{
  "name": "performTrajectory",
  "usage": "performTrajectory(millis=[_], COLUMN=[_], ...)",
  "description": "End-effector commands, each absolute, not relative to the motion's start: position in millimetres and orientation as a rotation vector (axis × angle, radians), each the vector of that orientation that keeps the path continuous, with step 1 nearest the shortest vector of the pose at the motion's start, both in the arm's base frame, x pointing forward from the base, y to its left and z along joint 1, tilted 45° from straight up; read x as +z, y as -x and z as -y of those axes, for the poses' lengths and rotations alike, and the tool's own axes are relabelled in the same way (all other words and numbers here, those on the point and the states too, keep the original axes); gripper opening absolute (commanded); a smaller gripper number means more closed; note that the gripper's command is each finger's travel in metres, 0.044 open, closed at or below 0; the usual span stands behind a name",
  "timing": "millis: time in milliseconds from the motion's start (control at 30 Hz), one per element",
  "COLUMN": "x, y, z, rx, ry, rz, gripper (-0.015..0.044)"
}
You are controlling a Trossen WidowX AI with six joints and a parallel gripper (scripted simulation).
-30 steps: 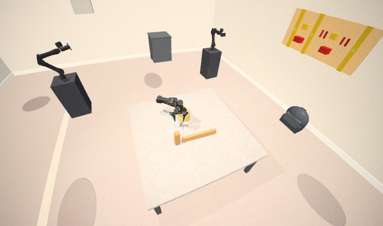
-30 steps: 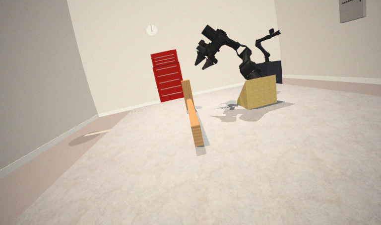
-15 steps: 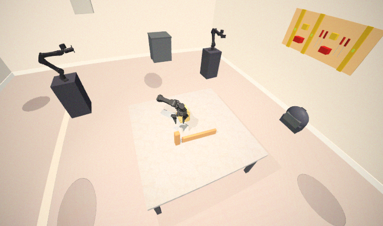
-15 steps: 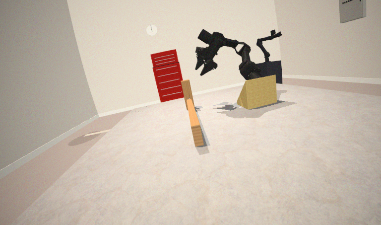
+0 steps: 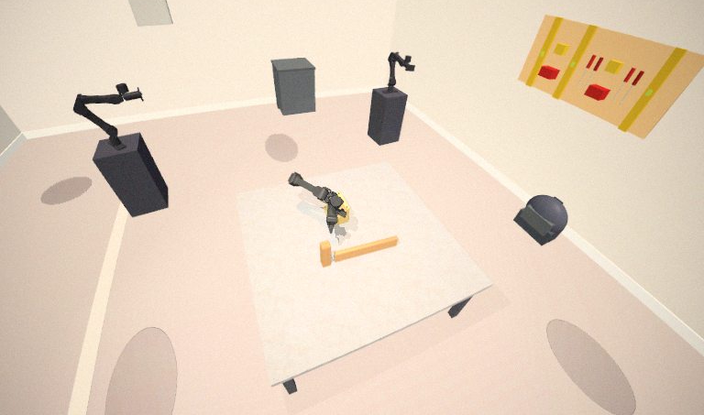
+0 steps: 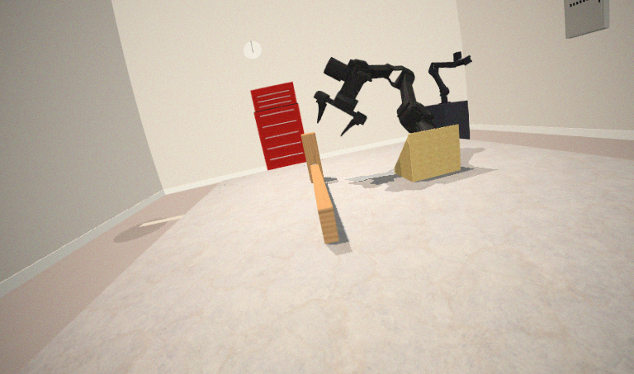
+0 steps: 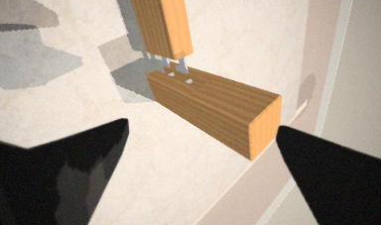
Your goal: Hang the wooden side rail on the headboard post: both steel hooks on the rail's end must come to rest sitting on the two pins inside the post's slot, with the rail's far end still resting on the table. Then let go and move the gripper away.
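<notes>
The wooden side rail (image 5: 366, 248) (image 6: 323, 191) (image 7: 176, 22) lies along the table (image 5: 332, 311) (image 6: 234, 305), its near end by the post. The headboard post (image 5: 325, 254) (image 6: 311, 151) (image 7: 213, 98) stands upright. In the wrist view the steel hooks (image 7: 184, 65) bridge a small gap between the rail's end and the post's slotted face. Small light spots show on that face. Whether the hooks sit on the pins cannot be told. My gripper (image 6: 329, 128) (image 7: 203, 129) is wide open and empty, above and to the side of the post, touching neither post nor rail.
A yellow wedge block (image 5: 344, 209) (image 6: 434, 153) stands at my arm's base. Beyond the table are two other arms on dark pedestals (image 5: 132, 180) (image 5: 386, 117), a grey cabinet (image 5: 295, 86) and a red tool chest (image 6: 280, 131).
</notes>
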State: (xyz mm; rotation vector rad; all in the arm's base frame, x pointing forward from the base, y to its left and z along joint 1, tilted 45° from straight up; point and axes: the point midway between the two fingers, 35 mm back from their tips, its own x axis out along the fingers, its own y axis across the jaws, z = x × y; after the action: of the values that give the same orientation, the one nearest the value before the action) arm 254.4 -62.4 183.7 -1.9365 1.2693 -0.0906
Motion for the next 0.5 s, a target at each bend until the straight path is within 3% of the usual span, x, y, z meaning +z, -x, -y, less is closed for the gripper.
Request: performTrajectory(millis=[0, 267, 467], x=[163, 148, 146], y=[-258, -259, -259], z=[76, 90, 91], rx=[0.412, 1.032, 1.093], ry=[2.432, 2.815, 2.842], rz=[-1.475, -1.569, -1.57], gripper=[0.044, 0.044, 0.044])
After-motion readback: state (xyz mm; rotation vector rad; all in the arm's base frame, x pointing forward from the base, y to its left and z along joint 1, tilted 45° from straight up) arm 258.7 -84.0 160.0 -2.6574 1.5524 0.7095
